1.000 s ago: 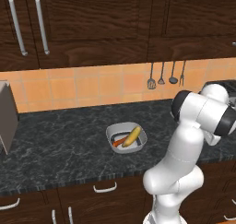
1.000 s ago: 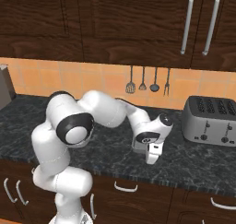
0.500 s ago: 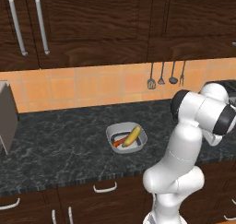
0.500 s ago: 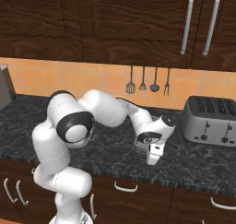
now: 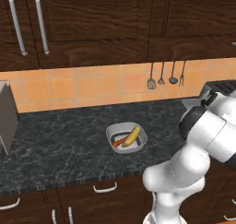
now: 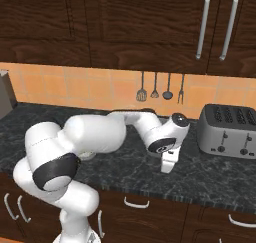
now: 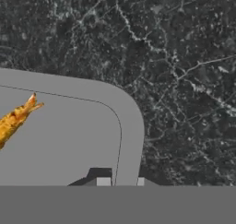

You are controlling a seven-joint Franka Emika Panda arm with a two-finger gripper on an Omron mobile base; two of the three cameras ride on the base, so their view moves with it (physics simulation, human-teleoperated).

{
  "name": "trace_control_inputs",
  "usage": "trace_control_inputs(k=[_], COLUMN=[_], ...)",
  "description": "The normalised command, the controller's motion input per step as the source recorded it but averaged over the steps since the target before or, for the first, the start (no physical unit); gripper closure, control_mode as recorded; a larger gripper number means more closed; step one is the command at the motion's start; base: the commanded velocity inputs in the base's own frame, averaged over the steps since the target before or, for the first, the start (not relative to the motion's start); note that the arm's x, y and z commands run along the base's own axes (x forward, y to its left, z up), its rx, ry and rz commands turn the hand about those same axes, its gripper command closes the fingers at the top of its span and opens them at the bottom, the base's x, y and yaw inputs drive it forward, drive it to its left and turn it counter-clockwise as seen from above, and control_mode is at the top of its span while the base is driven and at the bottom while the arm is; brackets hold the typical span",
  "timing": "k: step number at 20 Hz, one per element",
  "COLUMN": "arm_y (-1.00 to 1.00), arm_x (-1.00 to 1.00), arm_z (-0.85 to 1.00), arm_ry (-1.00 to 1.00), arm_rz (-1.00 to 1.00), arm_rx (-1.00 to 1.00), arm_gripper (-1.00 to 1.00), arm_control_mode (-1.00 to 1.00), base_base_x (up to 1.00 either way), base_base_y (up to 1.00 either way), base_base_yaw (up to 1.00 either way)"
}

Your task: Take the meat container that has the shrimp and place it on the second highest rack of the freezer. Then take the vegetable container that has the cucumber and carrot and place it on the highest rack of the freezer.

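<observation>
The pincer (image 7: 120, 181) stood closed, its two tips pinched on either side of the right-hand rim of the grey tray (image 7: 69, 140), so it had hold of the tray by that edge. In the right base view the pincer (image 6: 168, 164) and the tray were hidden behind the arm's wrist.

The deciding relation: the tray lay almost wholly to one side of the grip, spreading away to the left of the tips in the hand view, with only bare counter to their right. The shrimp (image 7: 16, 119) lay well to that same far side, near the edge of the view, its long axis slanting up and to the right. The load would therefore hang off one side of the grip, and the tray was judged likely to tip on lifting.

The bowl (image 5: 126, 138) with the carrot (image 5: 119, 141) and the cucumber (image 5: 132, 136) sat well apart, beyond the arm's elbow. The toaster (image 6: 227, 132) stood near, on the pincer's other side.
</observation>
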Motion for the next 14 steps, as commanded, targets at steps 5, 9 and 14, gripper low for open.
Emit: trace_control_inputs(k=[5, 9, 14], arm_y=[0.96, 1.00, 1.00], arm_x=[-0.49, -0.30, -0.21], arm_z=[0.55, 0.77, 0.60], arm_ry=[-0.16, -0.05, 0.13], arm_rz=[-0.04, -0.02, 0.01], arm_rx=[-0.11, -0.01, -0.03], arm_gripper=[1.00, 1.00, 1.00], arm_control_mode=[-1.00, -1.00, -1.00], base_base_x=[0.00, 0.00, 0.00], base_base_y=[0.00, 0.00, 0.00], base_base_yaw=[0.00, 0.00, 0.00])
